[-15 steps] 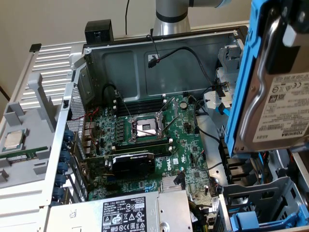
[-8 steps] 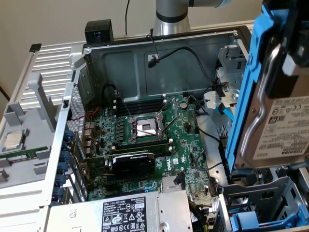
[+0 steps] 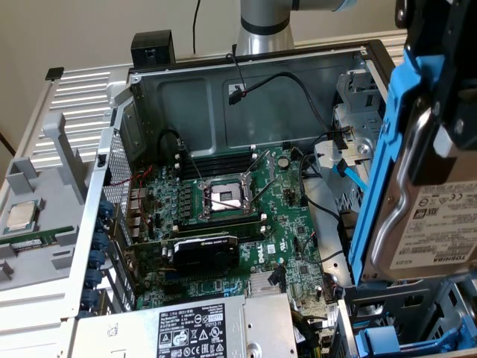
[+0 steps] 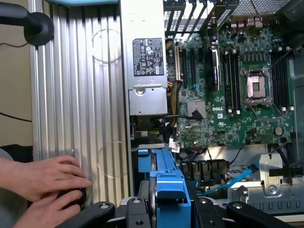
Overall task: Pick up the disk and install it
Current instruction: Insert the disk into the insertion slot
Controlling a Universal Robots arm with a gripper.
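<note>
The computer case (image 3: 223,82) lay open on its side, taking up most of the exterior view; its motherboard (image 3: 223,224) was bare across the middle of the frame, with the processor socket uncovered; the metal drive cage (image 3: 358,112) stood along the case wall toward the exterior view's right.

The disk (image 3: 425,224) hung at the right edge of that frame, clear of the case floor, standing nearly on edge and tilted, its white label facing the camera and its blue carrier (image 3: 376,171) on the side toward the motherboard; the gripper (image 4: 172,213) was closed on the disk, a dark finger on each side of the carrier.

A blue cable (image 3: 350,175) and a black cable (image 3: 313,104) trailed just beside the cage, near the carrier's lower edge.

As I judged it, the tilt was the main hazard; a carrier arriving askew could catch on the cage's metal edge and jam, or twist in the grip; if the hold gave way, the disk could fall onto the motherboard; the loose cables could snag on the carrier or get pinched; a person's hands (image 4: 42,183), seen in the wrist view resting outside the case, were near enough to matter if the arm swung wide.
</note>
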